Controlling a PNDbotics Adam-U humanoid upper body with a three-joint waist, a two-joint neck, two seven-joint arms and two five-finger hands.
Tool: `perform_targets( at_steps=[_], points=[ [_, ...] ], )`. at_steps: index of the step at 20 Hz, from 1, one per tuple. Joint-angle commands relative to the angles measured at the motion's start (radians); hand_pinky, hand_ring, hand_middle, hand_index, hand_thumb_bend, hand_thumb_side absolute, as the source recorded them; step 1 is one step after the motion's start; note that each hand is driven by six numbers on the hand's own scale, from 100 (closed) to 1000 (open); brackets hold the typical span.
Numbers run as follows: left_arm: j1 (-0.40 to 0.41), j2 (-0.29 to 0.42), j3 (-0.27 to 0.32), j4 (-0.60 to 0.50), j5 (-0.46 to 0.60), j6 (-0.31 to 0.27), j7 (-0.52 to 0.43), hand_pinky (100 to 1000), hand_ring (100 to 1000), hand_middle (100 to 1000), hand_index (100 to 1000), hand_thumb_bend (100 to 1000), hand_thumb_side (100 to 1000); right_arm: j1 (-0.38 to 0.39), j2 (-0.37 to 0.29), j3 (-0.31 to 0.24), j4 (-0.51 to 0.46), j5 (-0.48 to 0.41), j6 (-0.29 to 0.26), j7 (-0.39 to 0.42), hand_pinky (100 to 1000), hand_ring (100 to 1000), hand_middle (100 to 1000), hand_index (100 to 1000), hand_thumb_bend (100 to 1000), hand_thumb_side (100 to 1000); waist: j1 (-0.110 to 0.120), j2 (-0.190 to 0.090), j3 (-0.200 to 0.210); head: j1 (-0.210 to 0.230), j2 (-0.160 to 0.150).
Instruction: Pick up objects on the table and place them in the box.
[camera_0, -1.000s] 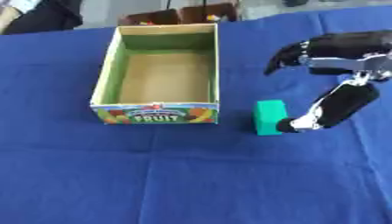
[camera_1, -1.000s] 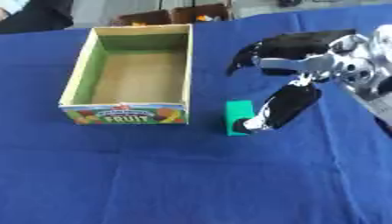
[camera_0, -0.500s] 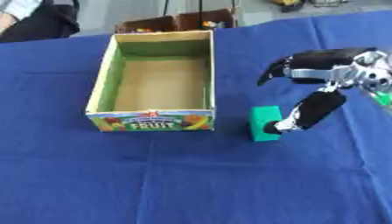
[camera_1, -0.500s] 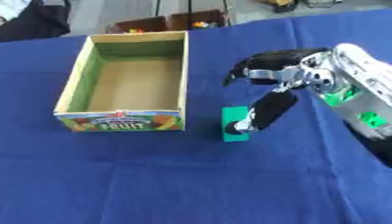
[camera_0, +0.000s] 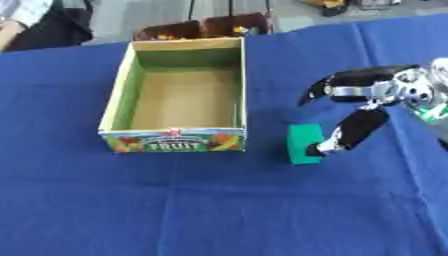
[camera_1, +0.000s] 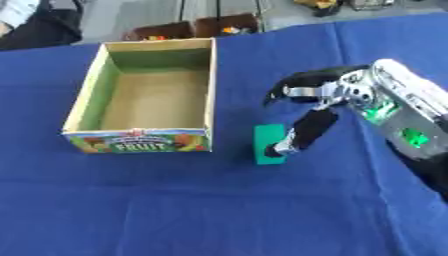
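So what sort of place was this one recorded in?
Probably a lab or workshop set up for robot data collection, not a home. A table under a blue cloth holds only an empty fruit box and a green block, touched by the right hand; bins stand behind.

Green block (camera_0: 304, 143) at the black-and-silver right hand (camera_1: 325, 100) thumb tip; green-lined, fruit-printed cardboard box (camera_0: 122, 100) beyond; blue tablecloth (camera_0: 219, 205).
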Motion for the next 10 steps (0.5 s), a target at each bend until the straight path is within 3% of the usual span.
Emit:
perform_targets(
  at_steps=[1,5,10],
  points=[
    [-0.014,0.010,0.003,-0.017,0.004,0.004,-0.001,852,987,976,1000,100,1000,-0.008,-0.012,-0.005,-0.001,-0.001,0.001,0.005,866,943,861,941,545,508,-0.002,-0.016,0.001,0.002,-0.011],
    [-0.016,0.009,0.003,-0.017,0.004,0.005,0.000,851,987,976,1000,100,1000,0.000,-0.011,-0.009,-0.017,0.016,0.000,0.005,852,912,756,889,569,506,-0.001,-0.016,0.002,0.007,-0.010],
    [-0.017,0.007,0.002,-0.017,0.005,0.007,0.002,851,986,975,1000,100,1000,0.014,-0.017,-0.009,-0.062,0.061,-0.010,-0.017,841,891,704,866,571,511,-0.003,-0.012,0.000,0.013,-0.008]
  ],
)
